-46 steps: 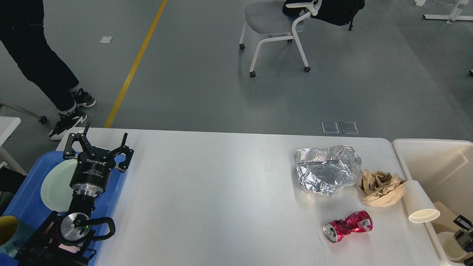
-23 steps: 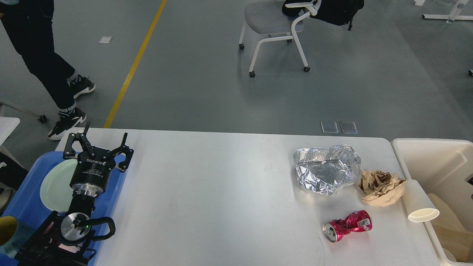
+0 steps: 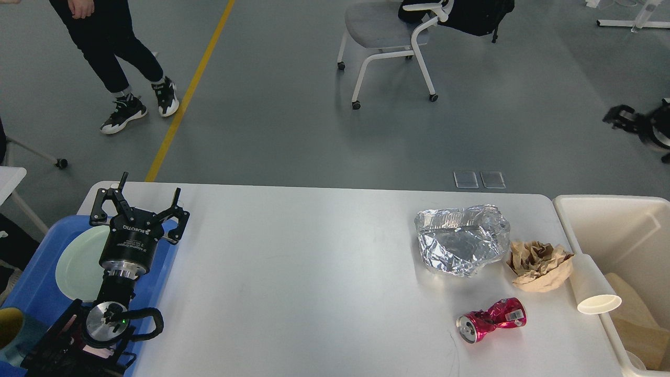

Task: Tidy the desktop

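Four discarded items on the desktop (image 3: pixel 314 272), which fills the foreground before a grey floor.
Foil (image 3: pixel 461 240), brown paper (image 3: pixel 539 264), paper cup (image 3: pixel 594 287) and crushed can (image 3: pixel 491 320) cluster right; left gripper (image 3: pixel 138 201) hovers over the blue tray (image 3: pixel 36 267), jaws spread, empty.

- You are looking at a blue tray (image 3: pixel 31 272) sitting at the left, with a pale green plate (image 3: pixel 78 262) lying in it.
- A crumpled foil sheet (image 3: pixel 461 238) is touching a brown paper wad (image 3: pixel 539 264).
- A white paper cup (image 3: pixel 594 287) is lying on its side against the cream bin (image 3: pixel 612 220).
- A crushed red can (image 3: pixel 491 320) is lying nearer you.
- A white chair (image 3: pixel 390 31) is standing on the floor beyond.
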You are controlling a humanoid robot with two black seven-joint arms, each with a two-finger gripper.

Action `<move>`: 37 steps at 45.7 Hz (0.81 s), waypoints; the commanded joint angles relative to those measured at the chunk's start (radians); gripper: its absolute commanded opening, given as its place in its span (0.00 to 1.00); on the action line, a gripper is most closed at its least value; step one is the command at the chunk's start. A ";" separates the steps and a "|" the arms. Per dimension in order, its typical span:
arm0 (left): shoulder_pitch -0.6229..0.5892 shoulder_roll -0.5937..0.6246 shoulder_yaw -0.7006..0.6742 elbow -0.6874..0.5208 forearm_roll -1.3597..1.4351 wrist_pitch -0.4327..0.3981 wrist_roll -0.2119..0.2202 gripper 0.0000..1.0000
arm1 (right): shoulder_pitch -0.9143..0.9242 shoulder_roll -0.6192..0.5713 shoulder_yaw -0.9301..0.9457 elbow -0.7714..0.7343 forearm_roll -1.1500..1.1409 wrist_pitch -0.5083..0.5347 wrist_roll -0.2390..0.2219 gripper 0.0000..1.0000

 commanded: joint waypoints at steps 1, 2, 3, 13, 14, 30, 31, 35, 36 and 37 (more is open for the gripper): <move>0.000 0.000 0.000 0.000 0.000 0.000 0.000 0.96 | 0.233 0.089 -0.048 0.187 -0.003 0.093 -0.003 1.00; 0.002 0.000 0.000 0.000 0.000 0.000 0.000 0.96 | 0.273 0.104 -0.048 0.218 -0.003 0.116 -0.003 1.00; 0.000 0.000 0.000 0.000 0.000 0.000 0.000 0.96 | 0.314 0.119 -0.048 0.247 -0.001 0.142 -0.003 1.00; 0.002 0.000 0.000 0.000 0.000 0.000 0.000 0.96 | 0.666 0.204 0.015 0.522 0.009 0.375 -0.004 1.00; 0.002 0.000 0.000 0.000 0.000 0.000 0.000 0.96 | 0.693 0.204 0.020 0.549 0.009 0.389 -0.004 1.00; 0.002 0.000 0.000 0.000 0.000 0.000 0.000 0.96 | 0.961 0.178 0.020 0.893 0.086 0.447 -0.004 1.00; 0.002 0.000 0.000 0.000 0.000 0.000 0.000 0.96 | 0.961 0.178 0.017 0.898 0.086 0.447 -0.004 1.00; 0.002 0.000 0.000 0.000 0.000 0.000 0.000 0.96 | 0.962 0.178 0.014 0.924 0.088 0.450 -0.003 1.00; 0.002 0.000 0.000 0.000 0.000 0.000 0.000 0.96 | 0.965 0.176 0.014 0.939 0.088 0.460 -0.003 1.00; 0.002 0.000 0.000 0.000 0.000 0.000 0.000 0.96 | 0.973 0.176 0.017 0.959 0.088 0.476 -0.003 1.00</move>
